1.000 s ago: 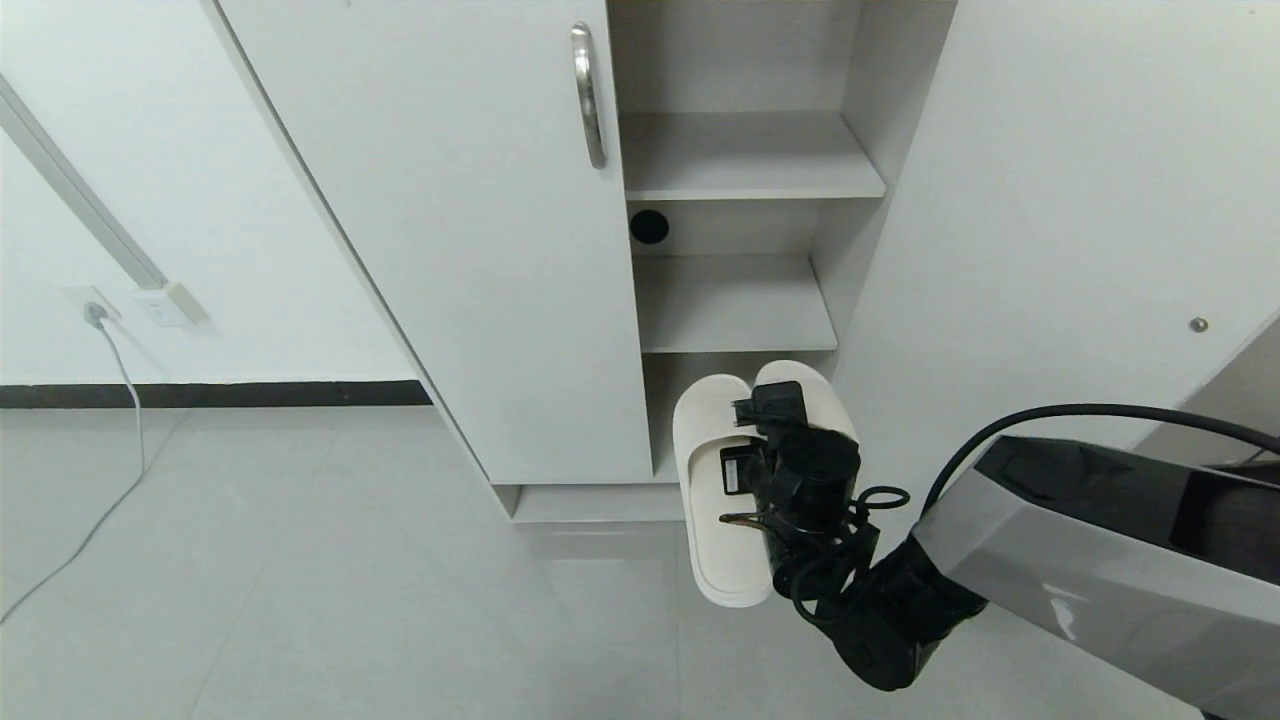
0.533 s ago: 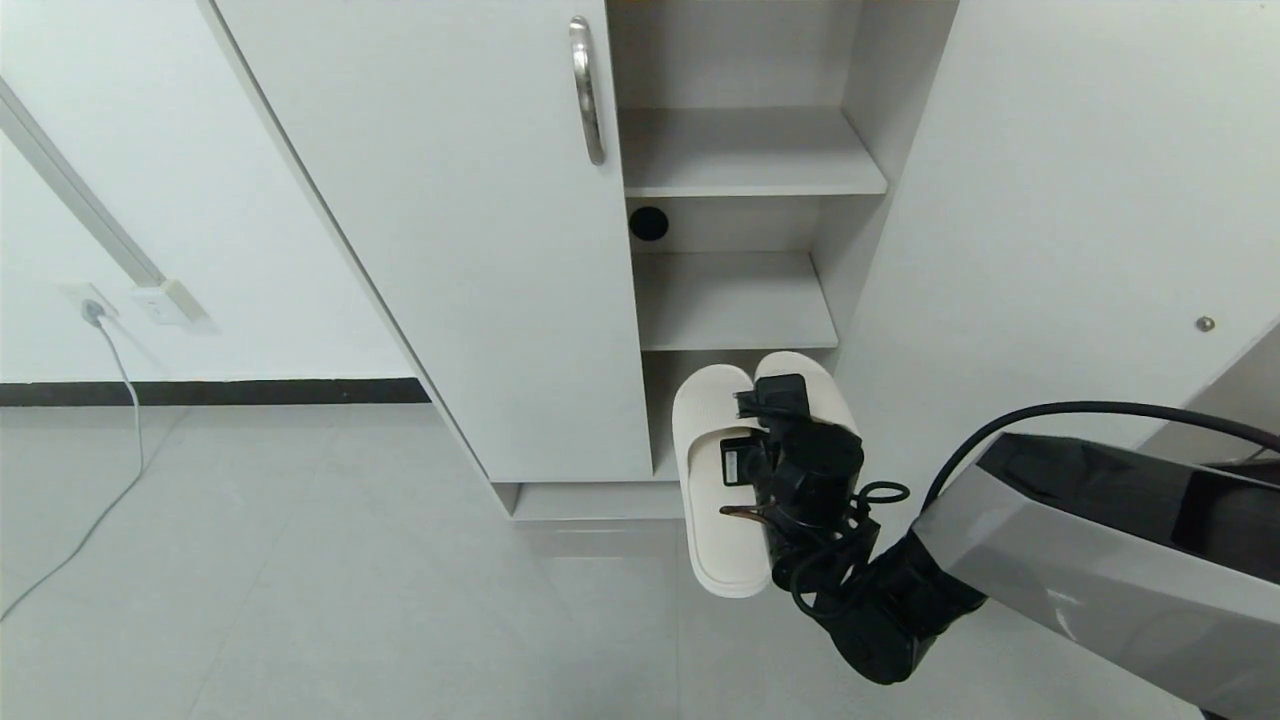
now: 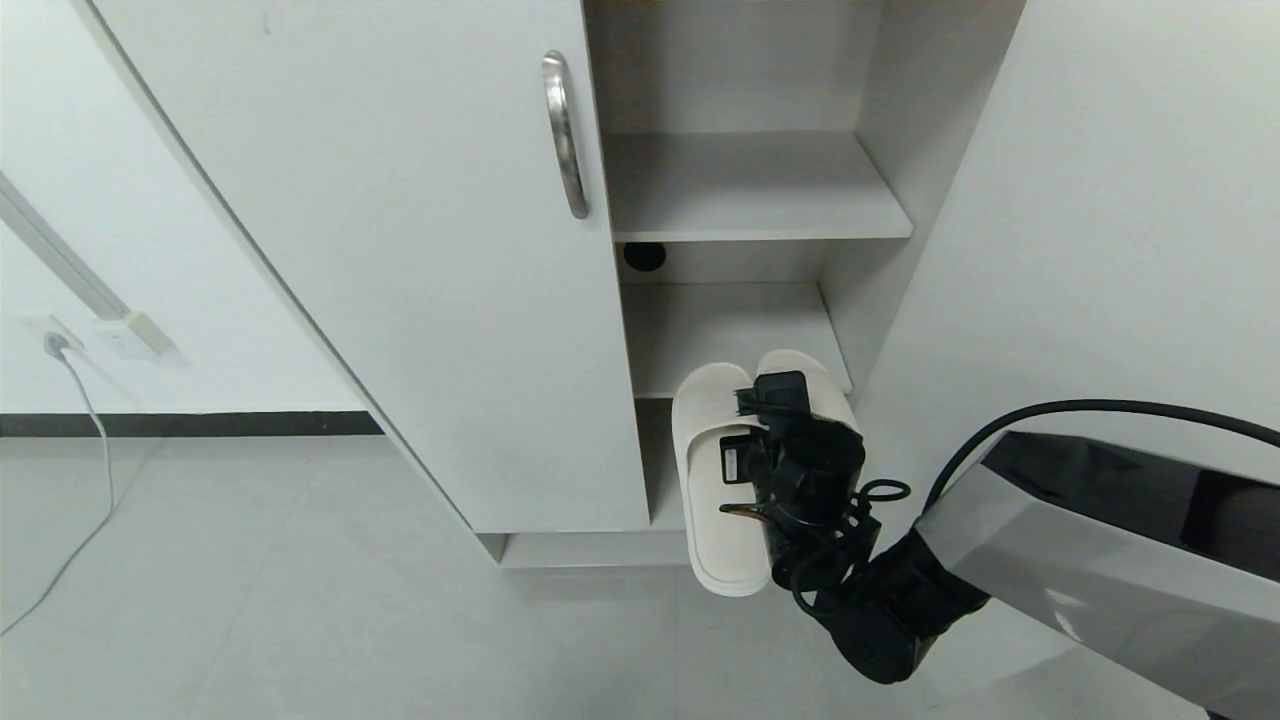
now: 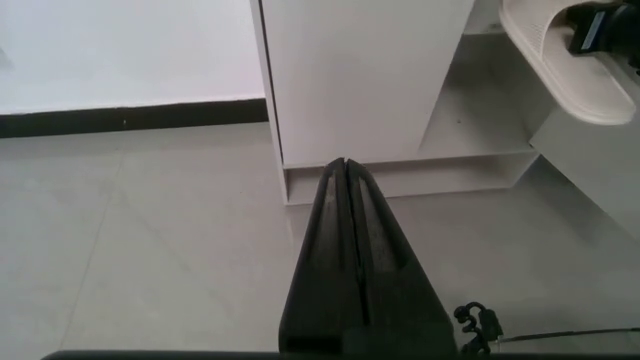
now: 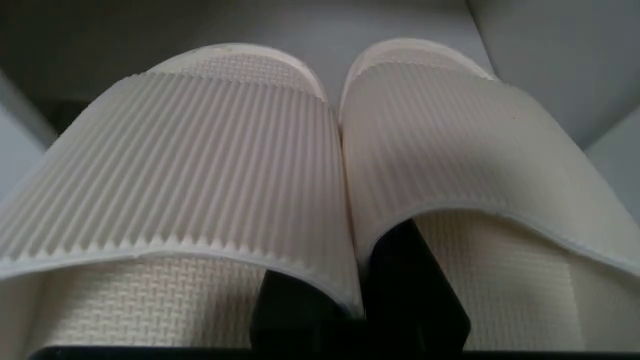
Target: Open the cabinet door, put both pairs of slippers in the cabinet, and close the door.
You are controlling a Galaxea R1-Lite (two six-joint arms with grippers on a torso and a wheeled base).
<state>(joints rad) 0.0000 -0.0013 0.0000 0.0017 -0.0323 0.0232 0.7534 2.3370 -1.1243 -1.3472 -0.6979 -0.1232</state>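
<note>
The robot's right gripper (image 3: 768,396) is clamping a pair of white slippers (image 3: 708,470) in front of the cabinet (image 3: 880,150). Its black fingers (image 5: 410,290) are reaching in under the ribbed straps, where the two shoes are pressing side by side. The pair is hanging clear of the tiled floor (image 3: 300,620), footbeds facing up and toes pointing into the cabinet's open right half, about level with the lower shelf (image 3: 725,335) (the toes are overlapping that shelf's front edge in the head view, though whether they are touching it cannot be told).

The upper shelf (image 3: 745,185) is showing above it, with a round dark hole (image 3: 645,257) in the back panel between the two. The right door (image 3: 1100,200) is standing swung open beside the arm, while the left door (image 3: 400,250) is sitting shut, its metal handle (image 3: 565,135) running upright along the inner edge.

The left gripper (image 4: 345,170) is hanging low over the floor, well apart from the slippers. Its fingers are pressing flat together with nothing between them and pointing toward the cabinet's base board (image 4: 400,180).

On the wall to the cabinet's left, a grey cable (image 3: 90,480) is trailing down from a socket (image 3: 52,343) to the floor.
</note>
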